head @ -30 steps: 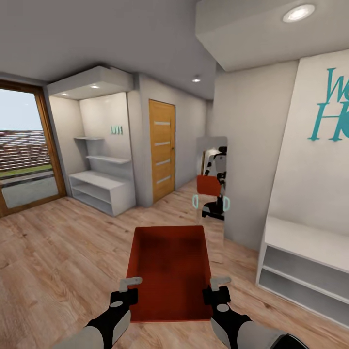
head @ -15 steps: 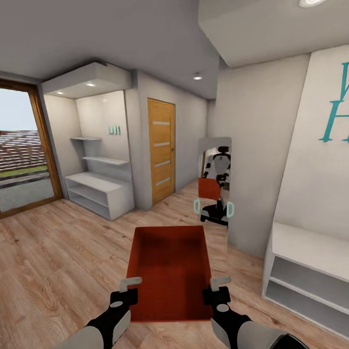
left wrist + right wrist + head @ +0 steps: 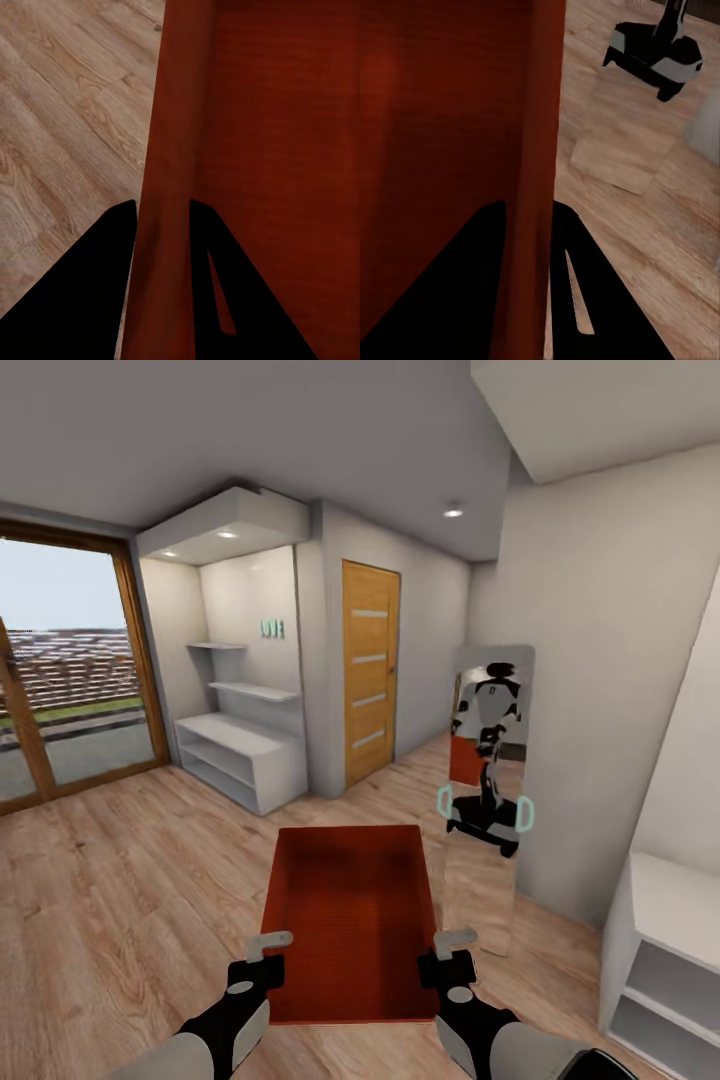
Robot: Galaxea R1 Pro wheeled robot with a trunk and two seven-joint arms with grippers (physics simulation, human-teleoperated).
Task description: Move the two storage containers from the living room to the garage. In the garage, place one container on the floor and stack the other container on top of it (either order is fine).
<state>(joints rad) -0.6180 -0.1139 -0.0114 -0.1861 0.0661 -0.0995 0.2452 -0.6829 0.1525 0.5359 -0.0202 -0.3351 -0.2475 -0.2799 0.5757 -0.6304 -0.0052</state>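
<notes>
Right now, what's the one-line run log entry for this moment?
phase: carrying | held: storage container | left gripper: shut on left wall | right gripper: shut on right wall | place: wood-floor room, mirror ahead

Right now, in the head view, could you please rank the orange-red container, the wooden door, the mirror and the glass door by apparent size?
1. Glass door, cut off by the frame.
2. Orange-red container, though closest to the camera.
3. Mirror.
4. Wooden door.

Ahead of me stand a wooden door [image 3: 371, 672], white shelves [image 3: 243, 758] and a tall mirror [image 3: 487, 790] leaning against the wall
</notes>
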